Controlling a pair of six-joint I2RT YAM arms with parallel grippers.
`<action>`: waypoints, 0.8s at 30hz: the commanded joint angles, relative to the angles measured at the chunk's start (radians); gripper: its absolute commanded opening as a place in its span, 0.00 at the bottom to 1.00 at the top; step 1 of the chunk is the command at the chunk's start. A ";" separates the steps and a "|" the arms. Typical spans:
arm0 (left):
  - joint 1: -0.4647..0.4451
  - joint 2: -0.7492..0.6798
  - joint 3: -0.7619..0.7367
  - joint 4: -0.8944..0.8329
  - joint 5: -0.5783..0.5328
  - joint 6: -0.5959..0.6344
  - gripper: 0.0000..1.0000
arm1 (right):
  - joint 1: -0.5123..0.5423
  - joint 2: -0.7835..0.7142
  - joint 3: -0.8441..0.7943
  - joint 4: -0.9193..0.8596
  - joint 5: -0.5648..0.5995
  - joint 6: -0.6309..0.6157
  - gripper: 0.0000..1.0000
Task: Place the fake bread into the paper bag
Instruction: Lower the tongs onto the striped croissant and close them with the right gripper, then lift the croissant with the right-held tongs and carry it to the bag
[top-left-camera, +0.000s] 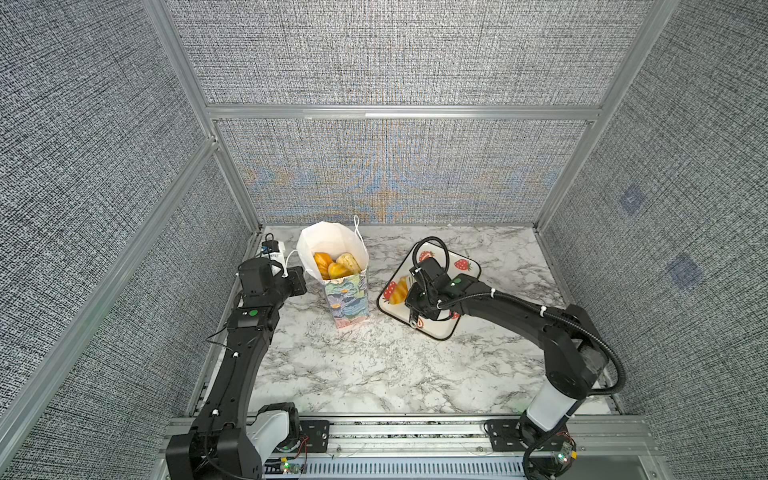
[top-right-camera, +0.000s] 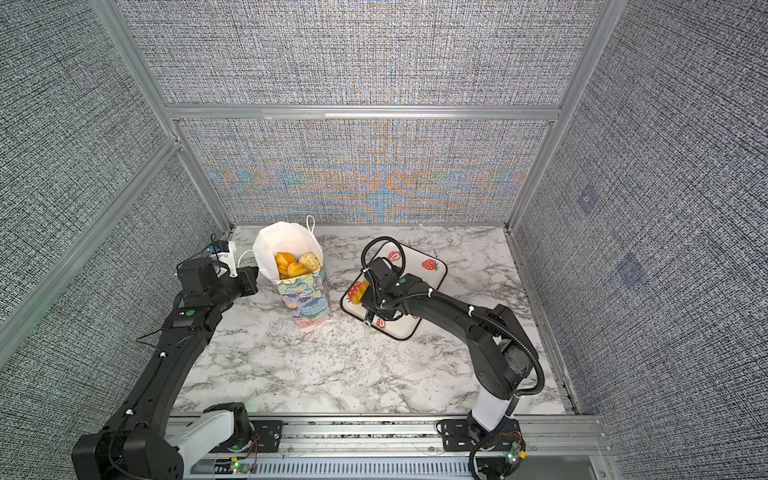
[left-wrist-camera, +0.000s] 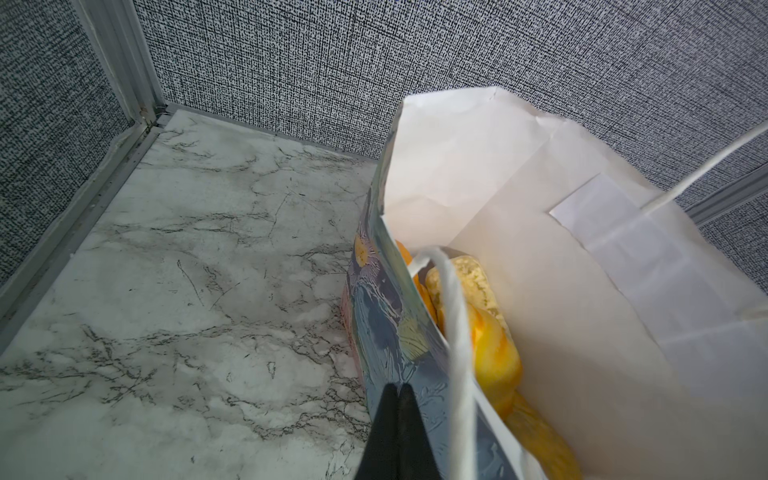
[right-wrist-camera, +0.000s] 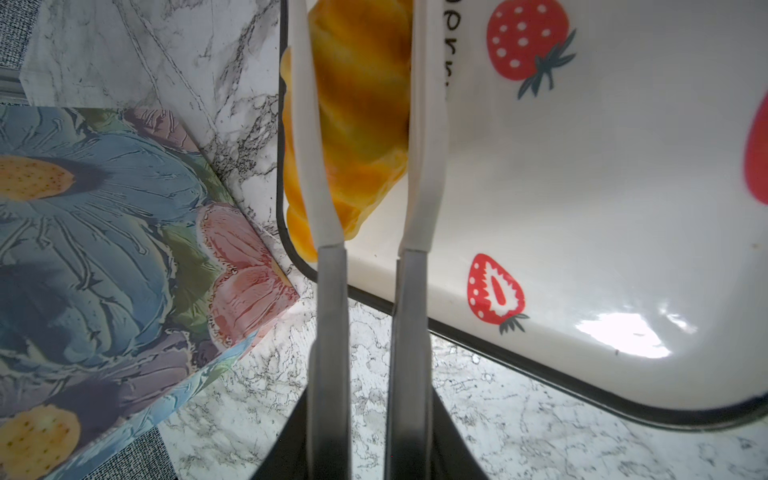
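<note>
We found the right gripper (right-wrist-camera: 370, 440) clamped on the metal handles of the white tongs (right-wrist-camera: 419, 124). The tongs' two arms straddled a glossy croissant (right-wrist-camera: 361, 116) lying in a corner of the strawberry-print tray (right-wrist-camera: 582, 208), hard by its black rim. We could not tell whether the arms were already pressing it.

Just beside the tray stood the paper bag (top-left-camera: 347, 299), upright on the marble tabletop (top-left-camera: 374, 365). Its mouth was open and several pieces of fake bread (top-left-camera: 332, 266) were piled inside. The left gripper (left-wrist-camera: 397, 399) had its fingers pressed together just short of the bag's printed outer wall, near a cord handle (left-wrist-camera: 453, 316). No paper was pinched between them.

In our judgement the lift carried the most risk. The slick pastry could squirt from the smooth arms, or an arm could snag the tray's rim and drag the tray along. At the bag, the tongs could strike the tall, narrow rim and fold or topple it if the left gripper gave no real support. The bread already inside also left little room, so the croissant could perch on top and roll out.
</note>
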 joint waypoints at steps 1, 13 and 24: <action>0.001 0.001 -0.003 0.014 0.012 0.001 0.00 | -0.008 -0.029 -0.021 0.019 0.034 -0.005 0.29; 0.002 0.002 -0.004 0.015 0.012 0.001 0.00 | -0.005 -0.210 -0.092 0.102 0.148 -0.073 0.27; 0.003 0.004 -0.003 0.014 0.012 0.000 0.00 | 0.071 -0.325 -0.084 0.186 0.281 -0.230 0.27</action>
